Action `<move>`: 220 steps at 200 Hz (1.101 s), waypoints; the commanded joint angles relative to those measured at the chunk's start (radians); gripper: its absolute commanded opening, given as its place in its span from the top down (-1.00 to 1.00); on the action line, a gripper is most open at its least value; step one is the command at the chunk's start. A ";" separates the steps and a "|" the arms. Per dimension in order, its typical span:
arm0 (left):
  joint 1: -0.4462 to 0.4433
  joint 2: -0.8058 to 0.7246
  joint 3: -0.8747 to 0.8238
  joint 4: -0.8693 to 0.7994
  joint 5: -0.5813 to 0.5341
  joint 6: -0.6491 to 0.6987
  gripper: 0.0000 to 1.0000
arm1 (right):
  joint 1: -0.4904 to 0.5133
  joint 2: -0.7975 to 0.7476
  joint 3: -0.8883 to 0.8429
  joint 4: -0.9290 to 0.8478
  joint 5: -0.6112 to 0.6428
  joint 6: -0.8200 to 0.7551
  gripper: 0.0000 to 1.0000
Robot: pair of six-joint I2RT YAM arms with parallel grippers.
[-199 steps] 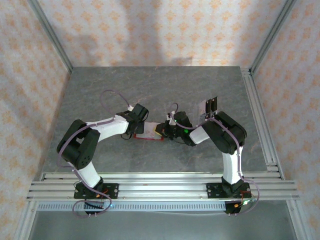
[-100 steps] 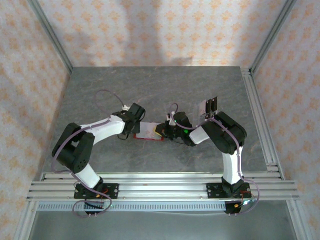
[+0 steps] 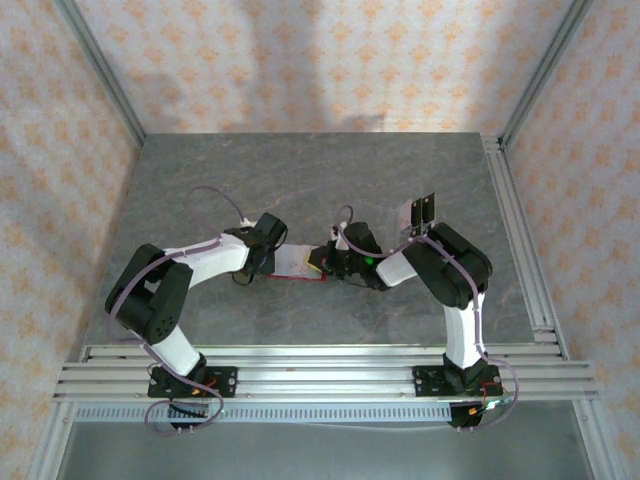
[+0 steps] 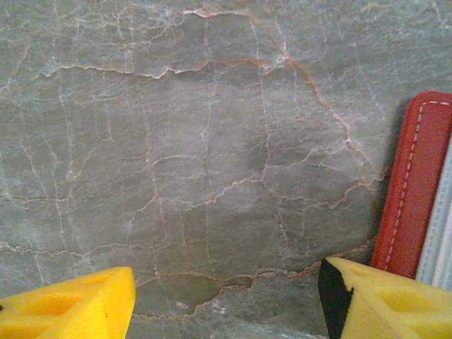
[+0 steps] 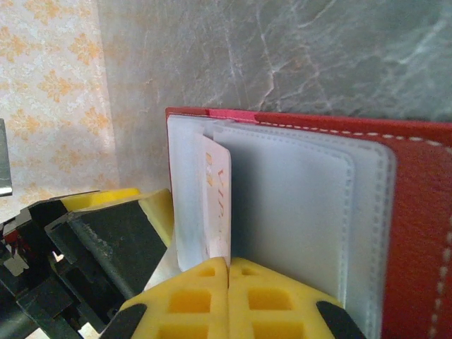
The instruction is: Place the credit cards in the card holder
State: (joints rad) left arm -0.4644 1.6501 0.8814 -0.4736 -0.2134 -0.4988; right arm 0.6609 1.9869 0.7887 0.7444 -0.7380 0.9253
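- The card holder [image 5: 296, 212] lay open and flat on the grey marbled table [image 4: 176, 141], pale lining up, with a red stitched border around it. I place everything else from it.
- My right gripper [image 5: 228, 272] sat at the holder's right edge, its yellow fingers pressed together with no gap between them.
- A pale card [image 5: 215, 205] with reddish print stood in a slot of the holder's lining. Its near edge ran straight into the seam between my right fingers, so I read that hand as pinched shut on this card.
- The far end of the pale card was tucked under the lining's flap, and the rest of it showed outside the slot.
- My left gripper [image 4: 226, 282] was at the holder's left edge, low over the table. Its two yellow fingers stood apart with only bare marble between them, gripping nothing.
- From my left wrist, the holder's red stitched edge ran just beside my right-hand finger. I could not tell whether that finger touched it.
- Two dark credit cards [image 3: 422, 212] lay side by side on the table, beyond the holder and to its right. They were well apart from it, past my right arm's elbow.
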 commanded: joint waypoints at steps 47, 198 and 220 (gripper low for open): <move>-0.016 0.025 -0.027 0.047 0.032 -0.004 -0.40 | 0.016 -0.069 0.069 -0.336 0.061 -0.150 0.50; -0.024 0.038 -0.048 0.112 0.074 -0.009 -0.40 | 0.016 -0.137 0.402 -1.072 0.246 -0.450 0.73; -0.025 0.039 -0.047 0.115 0.078 -0.009 -0.40 | 0.016 -0.121 0.429 -1.118 0.265 -0.469 0.86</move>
State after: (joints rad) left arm -0.4713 1.6539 0.8555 -0.4076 -0.1905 -0.4995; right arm 0.6743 1.8671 1.1736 -0.2749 -0.5285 0.4961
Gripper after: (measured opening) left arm 0.700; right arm 0.089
